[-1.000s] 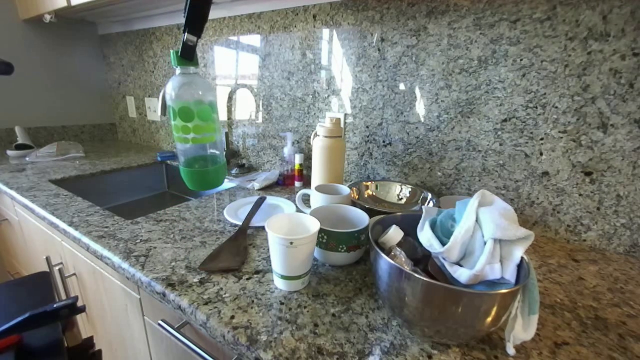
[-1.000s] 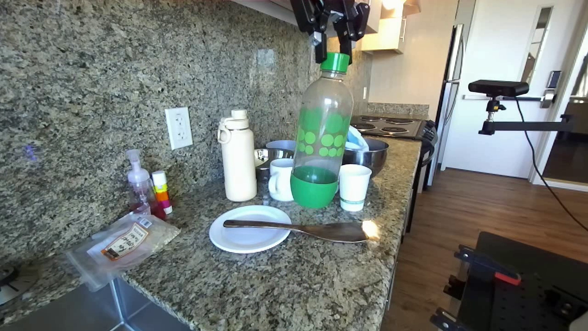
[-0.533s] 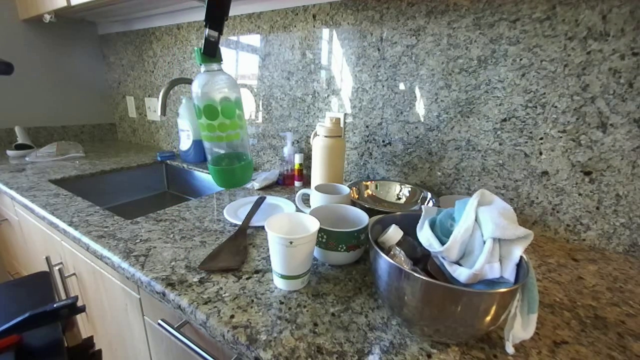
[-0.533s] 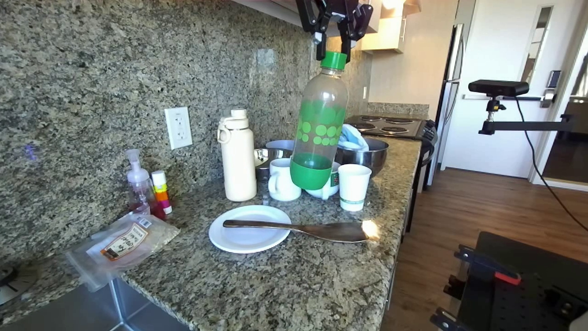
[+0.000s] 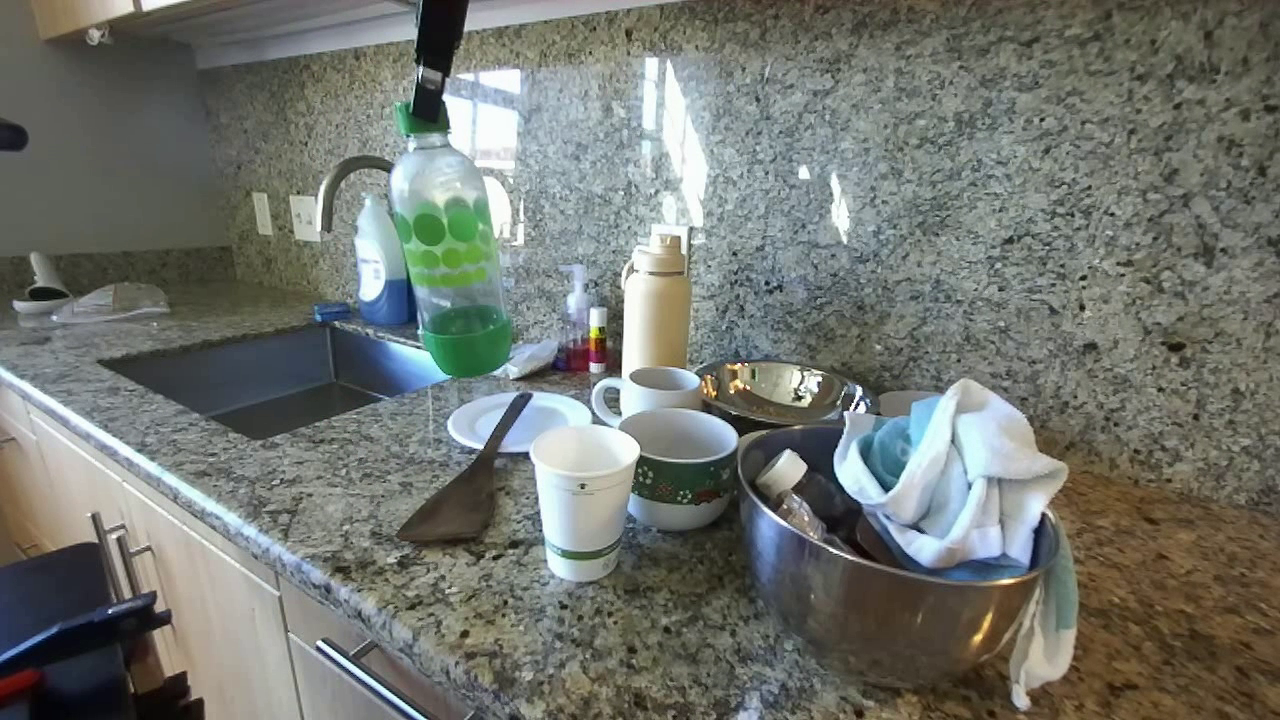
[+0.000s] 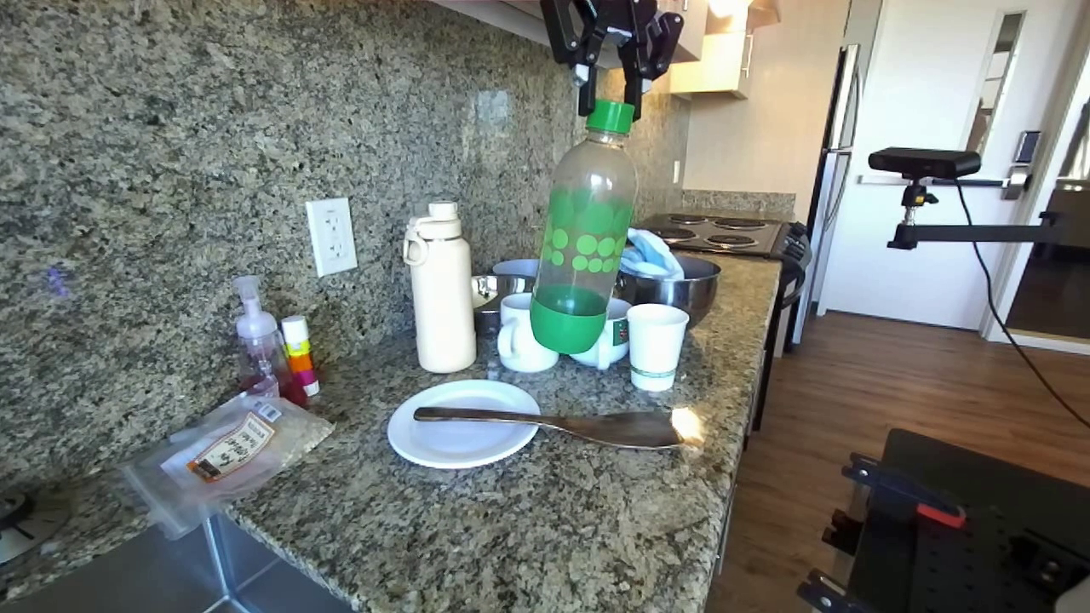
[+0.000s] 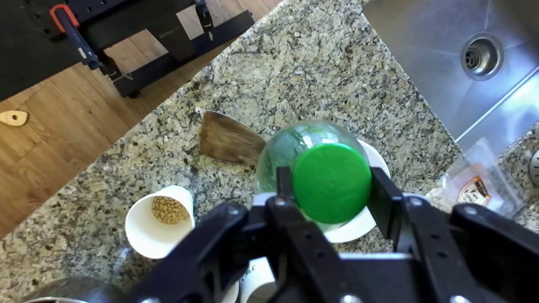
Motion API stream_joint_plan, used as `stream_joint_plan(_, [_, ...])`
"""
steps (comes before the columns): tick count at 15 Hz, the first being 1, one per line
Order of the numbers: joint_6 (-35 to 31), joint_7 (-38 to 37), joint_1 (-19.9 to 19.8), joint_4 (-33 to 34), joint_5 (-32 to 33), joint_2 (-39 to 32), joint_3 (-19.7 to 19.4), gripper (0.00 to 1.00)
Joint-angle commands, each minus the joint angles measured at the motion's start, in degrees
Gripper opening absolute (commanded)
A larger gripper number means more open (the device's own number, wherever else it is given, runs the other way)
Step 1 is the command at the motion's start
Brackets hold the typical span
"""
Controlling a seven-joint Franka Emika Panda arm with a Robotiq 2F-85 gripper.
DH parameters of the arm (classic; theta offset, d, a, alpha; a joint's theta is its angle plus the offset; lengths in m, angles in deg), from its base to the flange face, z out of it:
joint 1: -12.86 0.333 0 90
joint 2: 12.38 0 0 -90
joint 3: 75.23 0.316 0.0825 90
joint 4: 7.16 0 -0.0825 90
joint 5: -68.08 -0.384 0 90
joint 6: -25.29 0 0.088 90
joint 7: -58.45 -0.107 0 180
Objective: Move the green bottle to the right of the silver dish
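The green bottle is clear plastic with green dots, a green base and a green cap. It hangs slightly tilted above the counter in both exterior views. My gripper is shut on its cap, one finger on each side. The wrist view shows the gripper around the cap, with the bottle's shoulder below it and the plate beneath. The silver dish is a deep steel bowl holding cloths and a small clear bottle. It stands beyond the cup and mugs, and its edge shows in the wrist view.
A white plate with a wooden spatula, a paper cup, a green-banded mug, a white mug, a cream bottle and a shallower shiny bowl stand on the counter. The sink lies near the plate.
The gripper and held bottle have moved along the counter toward the mugs and bowls, most of it in the first half second. The bottle swings slightly. Things on the counter have not moved.
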Motion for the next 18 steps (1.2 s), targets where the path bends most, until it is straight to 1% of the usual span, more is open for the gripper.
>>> stream_joint_plan(1, [-0.21,-0.59,-0.26,1.05,0.39,-0.83,-0.11,0.21])
stream_joint_plan(5, [1.59,-1.01,-1.0,4.82,-0.11,-3.0,-1.51,0.21])
stream_joint_plan(7, [2.77,-1.19,-1.33,7.6,-0.73,-4.27,-2.54,0.21])
stream_joint_plan(11, [2.85,-3.38,-3.16,13.53,-1.23,-7.61,-5.11,0.21])
stream_joint_plan(15, [2.89,-7.97,-6.36,20.5,-1.84,-12.25,-9.29,0.21])
stream_joint_plan(18, [2.91,-10.55,-9.21,25.81,-4.46,-15.42,-12.92,0.21])
